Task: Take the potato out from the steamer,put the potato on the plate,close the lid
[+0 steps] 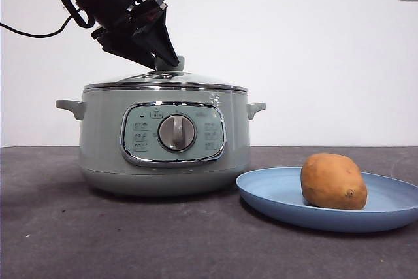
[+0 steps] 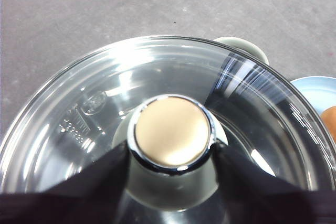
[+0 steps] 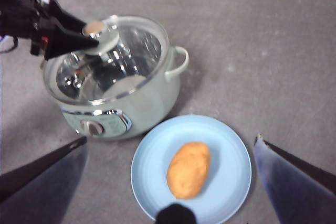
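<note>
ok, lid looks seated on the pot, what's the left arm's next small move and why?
Probably open the left pincer and lift clear. Its jaws sit against both sides of the knob, the lid rests level on the steamer, and the potato lies on the plate.

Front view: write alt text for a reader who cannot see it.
A black gripper, the left gripper, reaches down from the upper left and grips the knob of the glass lid, which sits on the pale green steamer. Beside the steamer, an orange-brown potato lies on a light-blue plate on the dark table.
</note>
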